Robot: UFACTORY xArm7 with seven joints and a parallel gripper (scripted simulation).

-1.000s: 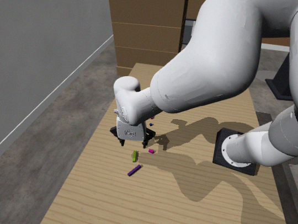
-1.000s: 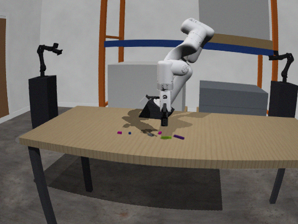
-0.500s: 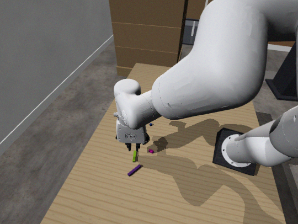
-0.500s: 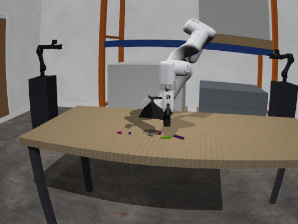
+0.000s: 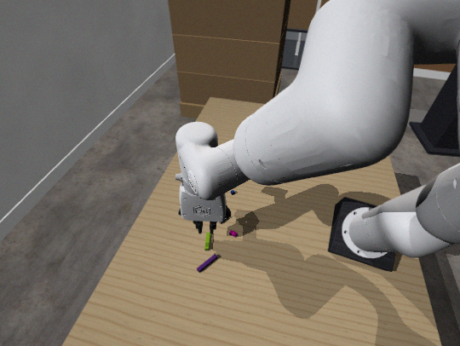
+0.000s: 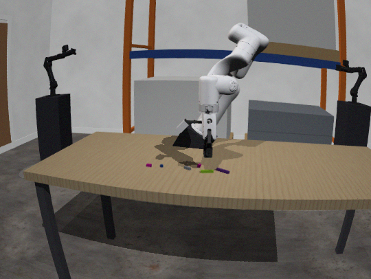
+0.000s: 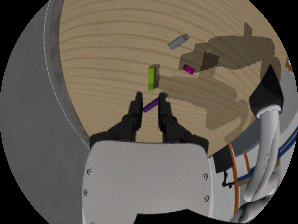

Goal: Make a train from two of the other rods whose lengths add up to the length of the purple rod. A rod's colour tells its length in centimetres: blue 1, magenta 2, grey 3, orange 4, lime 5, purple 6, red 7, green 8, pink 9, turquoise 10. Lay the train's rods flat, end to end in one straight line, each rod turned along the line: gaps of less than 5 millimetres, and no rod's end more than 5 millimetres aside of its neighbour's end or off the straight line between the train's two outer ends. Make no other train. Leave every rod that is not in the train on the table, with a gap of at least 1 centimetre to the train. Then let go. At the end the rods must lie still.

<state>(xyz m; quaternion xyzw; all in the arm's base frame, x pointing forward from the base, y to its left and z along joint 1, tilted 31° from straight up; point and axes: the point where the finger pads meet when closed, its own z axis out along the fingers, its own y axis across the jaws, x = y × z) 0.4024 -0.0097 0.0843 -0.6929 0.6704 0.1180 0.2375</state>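
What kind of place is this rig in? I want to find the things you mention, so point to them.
Probably a workshop or warehouse-type lab: tall orange rack posts (image 6: 127,69) joined by a blue beam (image 6: 178,53), a bare concrete-like floor (image 6: 154,247) (image 5: 123,158), and small black arms on dark pedestals (image 6: 51,124) either side of the wooden table (image 6: 113,161) (image 5: 140,290).

The fingers (image 5: 198,227) of the gripper (image 5: 206,231) (image 6: 207,155) (image 7: 150,95) have been brought much closer together than they were one second ago, when they were spread wide, but a gap is left between them. In the outside view, the gripper has been moved a little to the right and a bit lower. The top bend of the arm (image 6: 248,36) has been moved a little to the right and down too. The shadow (image 5: 247,220) of the gripper has been made narrower on the table. From above, the far magenta rod (image 6: 148,165), which could be seen beside the arm, is now hidden by it.
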